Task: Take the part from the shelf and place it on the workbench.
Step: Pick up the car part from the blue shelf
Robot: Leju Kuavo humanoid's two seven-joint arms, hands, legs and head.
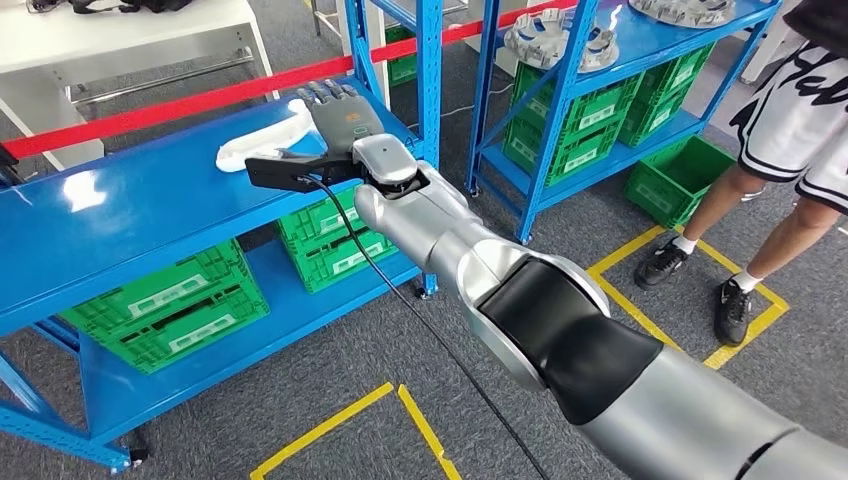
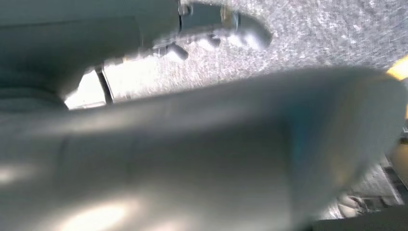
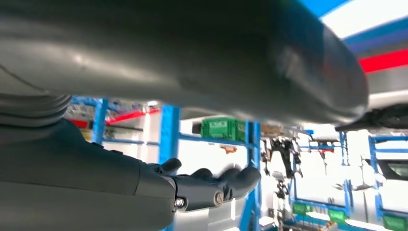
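Head view: your right hand (image 1: 335, 112) was out over the blue shelf (image 1: 130, 205), lying on or just beside the white part (image 1: 262, 140) at the shelf's back edge. Couldn't tell if it gripped the part or only touched it. Judgement: you needed the fingers under and round the part before lifting, w/ wrist level, so it wouldn't slide off the back. A person (image 1: 790, 130) stood near on the right; best swing clear of them.

Left wrist view: blurred grey cover, so left fingers' state couldn't be told.

Right wrist view: dark fingers (image 3: 226, 180) lay stretched out close together, nothing seen clamped between them.
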